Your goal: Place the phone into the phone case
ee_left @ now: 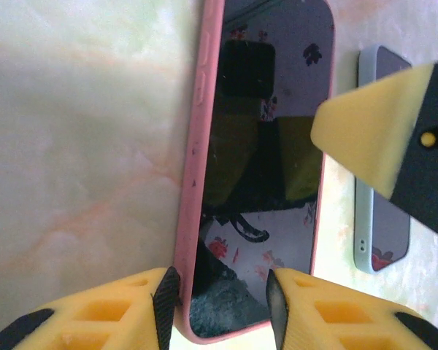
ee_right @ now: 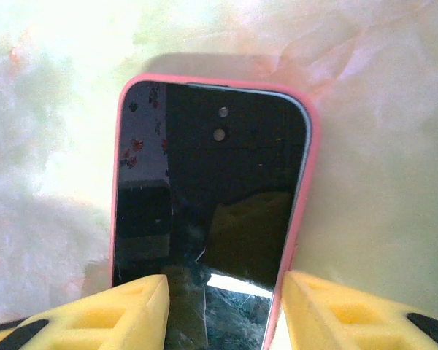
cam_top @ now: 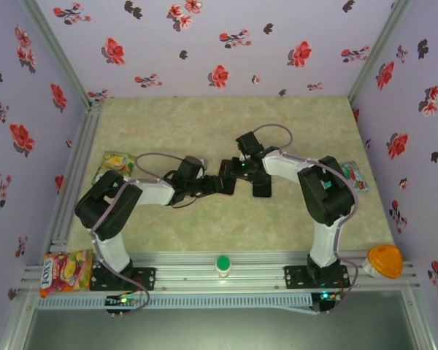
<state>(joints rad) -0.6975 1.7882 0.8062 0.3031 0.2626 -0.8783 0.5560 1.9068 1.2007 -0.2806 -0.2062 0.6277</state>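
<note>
Two grippers work one handset. Nearest, the left gripper (ee_left: pixel 220 295) sits over the phone case's (ee_left: pixel 196 168) near end. Its jaws are partly apart, one pad against the pink rim, the other over the glass. I cannot tell whether it is pinching or only pressing. The phone (ee_right: pixel 204 197) lies face up inside the case, flat on the marbled table (ee_left: pixel 80 146). A pale sliver along one long rim and around a corner suggests that side may not be fully seated. The right gripper (ee_right: pixel 226 306) straddles the case's other end, jaws likewise partly apart, grip unclear. Beyond the case, just beside its far long edge, lies a second handset (ee_left: pixel 383 226) in a pale cover. Judged handling: phone stiff, moderately heavy, with slick, breakable glass; case soft, stretchy and grippy. Hold it by the pink long edges and press at the corners.
</note>
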